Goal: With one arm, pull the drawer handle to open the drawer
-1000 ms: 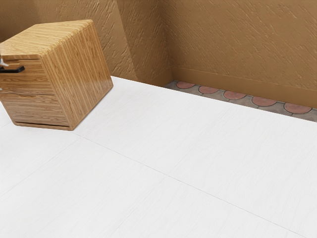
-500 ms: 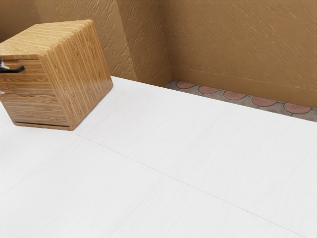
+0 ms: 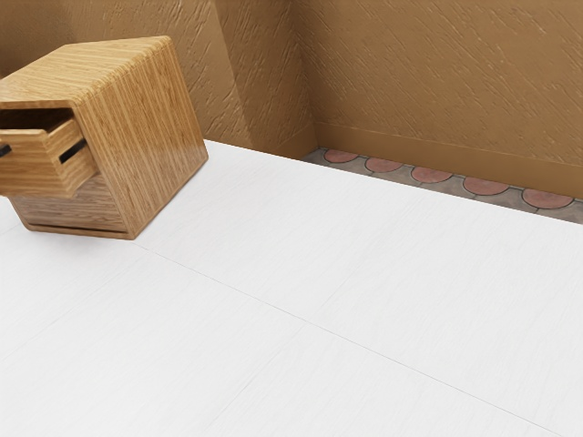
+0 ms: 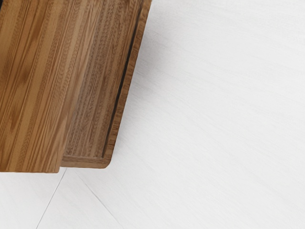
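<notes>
At the exterior view's far left, on the white table, the wooden cabinet has its top drawer pulled partway out; the gripper's grasp cannot be told.

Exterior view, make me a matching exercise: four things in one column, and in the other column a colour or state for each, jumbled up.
Things
1. top drawer
2. lower drawer
3. table
4. floor tiles

Colour or state
A. white
B. shut
C. reddish
D. pulled out

Pairs: 1-D, 2-B, 3-A, 4-C
</notes>
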Robot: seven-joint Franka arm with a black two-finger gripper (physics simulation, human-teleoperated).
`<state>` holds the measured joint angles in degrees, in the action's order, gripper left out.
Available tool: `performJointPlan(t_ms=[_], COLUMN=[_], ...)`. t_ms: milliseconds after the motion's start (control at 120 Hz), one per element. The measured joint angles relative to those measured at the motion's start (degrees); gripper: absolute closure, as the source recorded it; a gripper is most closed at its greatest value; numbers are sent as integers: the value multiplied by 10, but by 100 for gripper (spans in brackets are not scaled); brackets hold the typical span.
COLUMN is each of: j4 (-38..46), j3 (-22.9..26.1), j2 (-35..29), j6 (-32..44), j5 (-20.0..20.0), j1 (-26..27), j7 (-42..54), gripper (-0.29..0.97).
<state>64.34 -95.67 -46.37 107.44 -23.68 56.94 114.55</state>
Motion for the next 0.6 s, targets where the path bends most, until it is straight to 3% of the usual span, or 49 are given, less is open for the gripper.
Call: performJointPlan(t_ms=[192,500,600], j4=[-1,-5,-4], j3=[30,38,58], j2=[-2,-2,5], j6=[-98,-157,-173], j5=[2,1,33], j1=[-16,-16,-8], j7=[-6,-15,-18], gripper=[1,0,0])
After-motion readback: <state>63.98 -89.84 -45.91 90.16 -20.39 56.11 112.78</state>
